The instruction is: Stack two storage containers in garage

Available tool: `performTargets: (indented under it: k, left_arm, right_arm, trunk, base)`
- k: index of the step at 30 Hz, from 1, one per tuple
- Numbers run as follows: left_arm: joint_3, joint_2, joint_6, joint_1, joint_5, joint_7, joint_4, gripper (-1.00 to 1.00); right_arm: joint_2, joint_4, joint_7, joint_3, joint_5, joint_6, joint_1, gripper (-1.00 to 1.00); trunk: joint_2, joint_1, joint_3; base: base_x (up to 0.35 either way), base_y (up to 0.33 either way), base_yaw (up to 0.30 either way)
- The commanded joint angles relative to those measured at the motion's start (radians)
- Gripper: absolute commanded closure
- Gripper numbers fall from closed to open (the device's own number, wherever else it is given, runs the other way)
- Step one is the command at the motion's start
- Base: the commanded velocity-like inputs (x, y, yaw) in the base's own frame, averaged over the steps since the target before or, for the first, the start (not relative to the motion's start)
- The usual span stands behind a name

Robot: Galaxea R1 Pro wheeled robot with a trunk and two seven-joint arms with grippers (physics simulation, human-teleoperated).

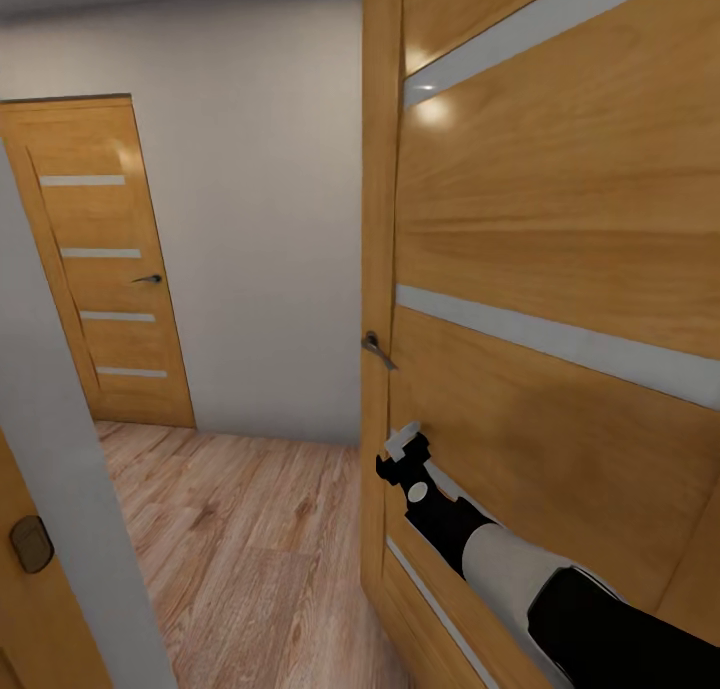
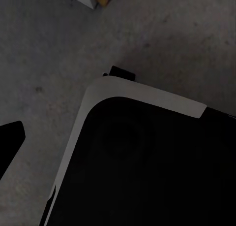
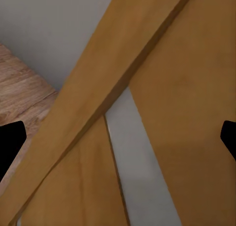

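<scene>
Right now the robot stands at an open wooden door [image 1: 560, 269], which swings toward it on the right of the head view. Its edge with the metal handle [image 1: 378, 349] sits near mid-frame. Beyond lies a small hall with a light plank floor [image 1: 250, 529], a pale wall [image 1: 260, 219] and a second, shut door [image 1: 105, 259] at the far left.

Right gripper [image 1: 405, 447]: raised against the face of the open door, below the handle, at or very near the wood; contact cannot be judged. In the right wrist view the two dark fingertips [image 3: 10, 145] sit far apart at the frame edges with only door panel and a grey glass strip [image 3: 135, 157] between them, so the fingers are spread wide and hold nothing.

Left gripper: in the left wrist view one dark fingertip [image 2: 11, 140] shows over grey concrete floor [image 2: 49, 53] and the robot's own dark base [image 2: 147, 162]. Finger spread cannot be told.

Neither bin is in sight; where they are cannot be told.

Risks, as judgement:
- Arm is tight to the door; driving forward could jam the forearm or push the door the wrong way.
- Door edge stands close ahead; a narrow gap could catch the base.
- Second door is shut, so the route ahead may be blocked.
</scene>
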Motion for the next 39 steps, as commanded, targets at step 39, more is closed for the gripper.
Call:
performTargets:
  k: [39]
  left_arm:
    - [-0.003, 0.0, -0.002, 0.0, 0.002, 0.001, -0.001, -1.0]
  right_arm:
    - [0.0, 0.009, -0.019, -0.007, 0.004, 0.011, -0.001, -1.0]
  trunk:
    - [0.0, 0.0, -0.001]
  base:
    - [0.143, 0.0, 0.0]
